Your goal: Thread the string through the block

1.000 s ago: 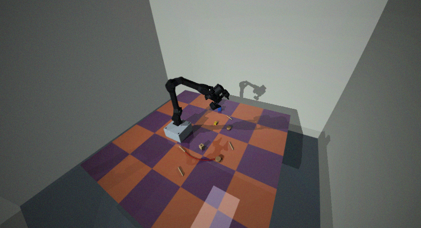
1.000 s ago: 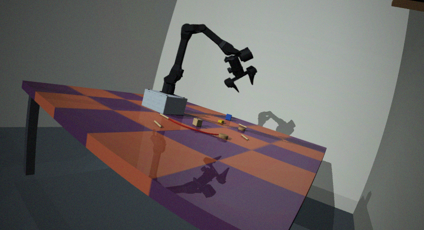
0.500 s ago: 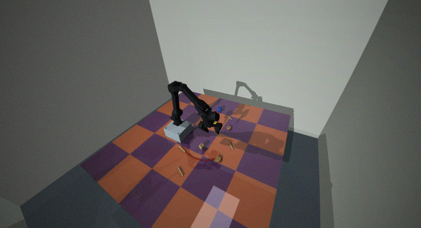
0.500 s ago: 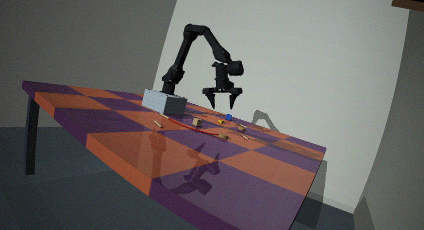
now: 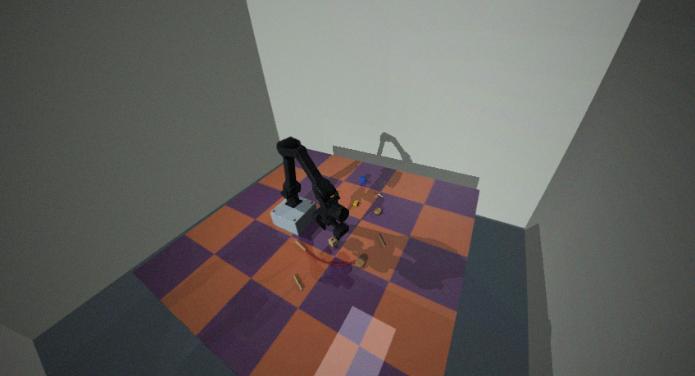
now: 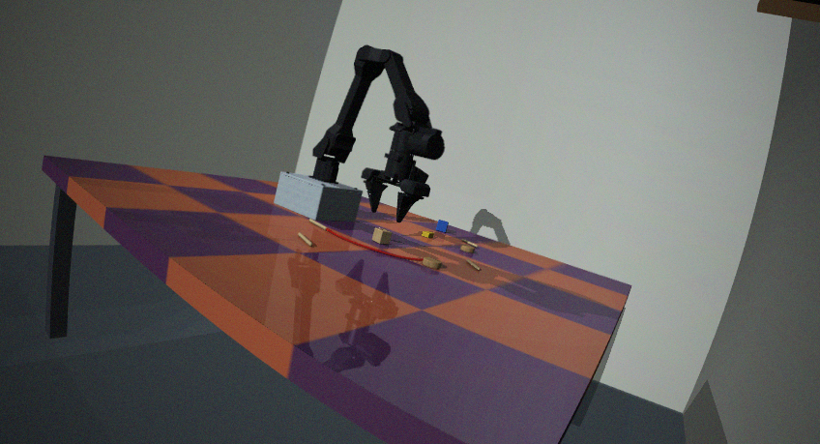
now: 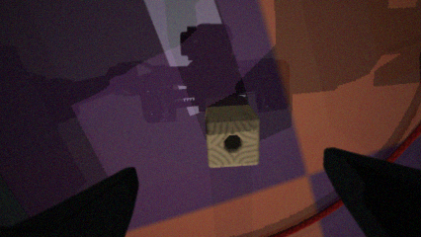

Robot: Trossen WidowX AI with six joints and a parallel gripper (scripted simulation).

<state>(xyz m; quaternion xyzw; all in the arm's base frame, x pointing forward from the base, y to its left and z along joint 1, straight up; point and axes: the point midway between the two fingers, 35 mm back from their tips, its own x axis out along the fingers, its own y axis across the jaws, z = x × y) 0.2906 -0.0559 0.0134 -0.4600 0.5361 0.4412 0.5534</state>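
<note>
The wooden block stands on the table, the dark round hole in one side face showing in the wrist view. The red string lies in a curve beside the block, outside the hole. It runs from the round wooden button to the thin stick, which lies on the table near the arm's base. My gripper is wide open and empty, pointing down above the table. The block shows between its fingertips in the wrist view, below them.
Loose sticks lie in front, to the right and farther back. A second wooden disc, a yellow piece and a blue block lie behind. The grey base box stands left.
</note>
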